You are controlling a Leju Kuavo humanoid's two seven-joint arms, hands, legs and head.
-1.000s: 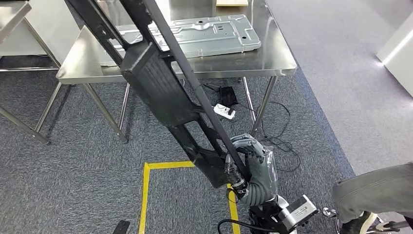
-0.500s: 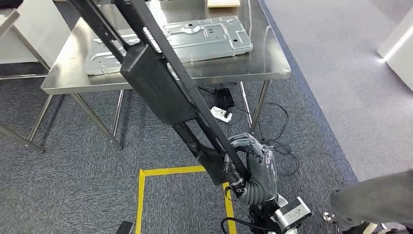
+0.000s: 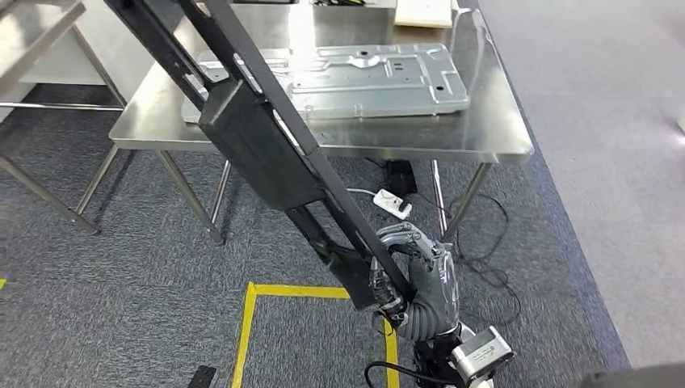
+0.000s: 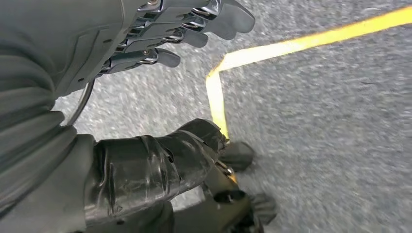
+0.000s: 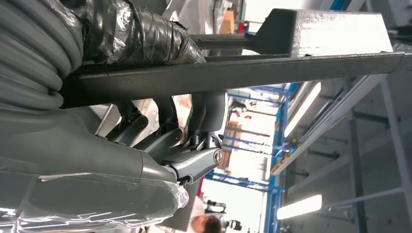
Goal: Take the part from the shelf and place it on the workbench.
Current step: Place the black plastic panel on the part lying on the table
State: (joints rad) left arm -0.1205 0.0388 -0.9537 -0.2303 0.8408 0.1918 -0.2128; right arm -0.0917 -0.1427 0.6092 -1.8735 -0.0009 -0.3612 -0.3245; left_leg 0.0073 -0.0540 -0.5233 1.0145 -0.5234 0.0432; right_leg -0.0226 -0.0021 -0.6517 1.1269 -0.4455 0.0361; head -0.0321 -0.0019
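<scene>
A long black frame part (image 3: 258, 153) slants from the top left of the head view down to my right hand (image 3: 420, 279), which grips its lower end above the carpet. The right wrist view shows the same hand (image 5: 160, 141) with its fingers wrapped round the part's dark bar (image 5: 233, 73). The stainless workbench (image 3: 493, 137) stands ahead, and the part's upper length crosses in front of its left half. My left hand (image 4: 160, 34) hangs over the carpet with fingers apart and nothing in it.
A grey pressed metal plate (image 3: 380, 81) lies on the workbench. Under the bench are a white power strip (image 3: 392, 202) and black cables. Yellow floor tape (image 3: 246, 331) marks a corner near my feet. A second steel table (image 3: 32, 24) stands at the far left.
The whole view has shifted: the workbench now sits further right in the picture, and the person's leg at lower right has mostly dropped out. My right hand still holds the part the same way.
</scene>
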